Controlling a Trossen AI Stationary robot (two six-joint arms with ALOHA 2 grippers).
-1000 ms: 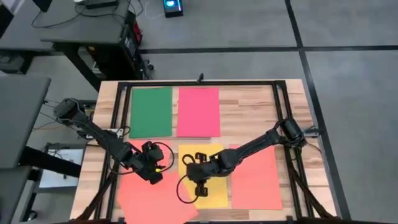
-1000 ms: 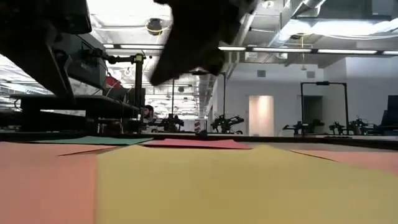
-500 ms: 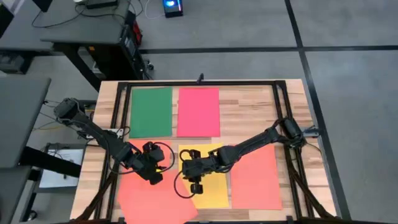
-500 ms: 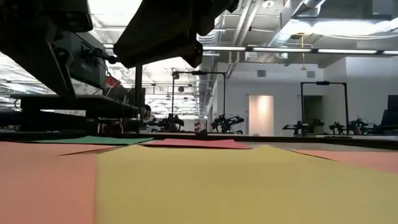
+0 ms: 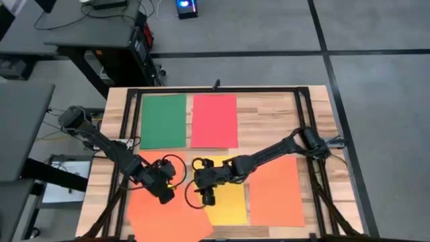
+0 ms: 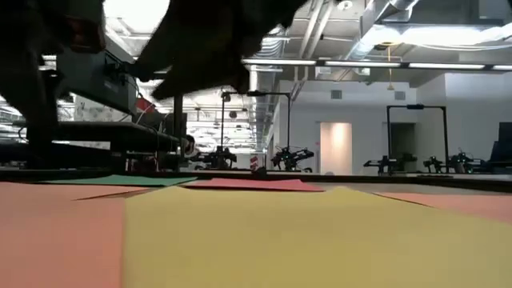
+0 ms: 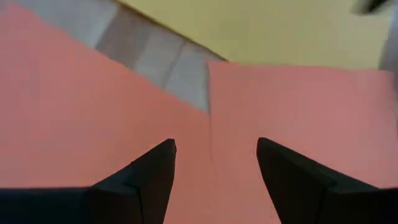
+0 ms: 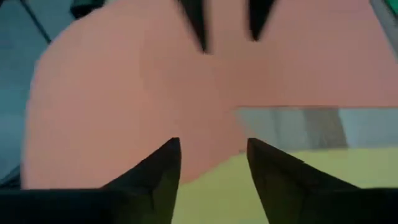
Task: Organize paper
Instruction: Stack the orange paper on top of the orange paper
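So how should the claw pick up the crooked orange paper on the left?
Probably by the tilted orange sheet's near corner, which pokes past the table's front edge. It lies flat, so there is nothing to pinch elsewhere. The left claw hovers open above it; come level from the front.

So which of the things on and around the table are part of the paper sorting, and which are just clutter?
Job:
- green sheet
- pink-red sheet
- yellow sheet
- right orange sheet
- left orange sheet, lying skewed
- left gripper, open above it
- right gripper, open at the yellow sheet's edge

Lying about:
- black frame on the table
- side desk behind
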